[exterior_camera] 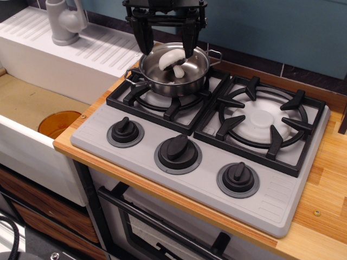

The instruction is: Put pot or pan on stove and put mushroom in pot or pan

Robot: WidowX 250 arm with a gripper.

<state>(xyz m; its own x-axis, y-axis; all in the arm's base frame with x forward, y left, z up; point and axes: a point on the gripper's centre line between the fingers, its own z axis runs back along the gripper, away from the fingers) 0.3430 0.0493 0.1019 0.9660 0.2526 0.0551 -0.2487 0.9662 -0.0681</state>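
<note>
The shiny steel pot (pixel 174 81) stands on the left rear burner grate of the grey stove (pixel 200 141). The white mushroom (pixel 172 61) lies on its side inside the pot, cap to the back, stem to the front. My black gripper (pixel 167 40) hangs just above the pot's far rim. Its two fingers are spread apart with nothing between them. The mushroom is below the fingertips and apart from them.
A white sink drainboard with a grey tap (pixel 64 20) lies at the back left. A beige basin with an orange disc (pixel 58 123) sits left of the wooden counter (pixel 325 216). The right burner grate (pixel 263 122) is bare. Three black knobs (pixel 178 150) line the stove front.
</note>
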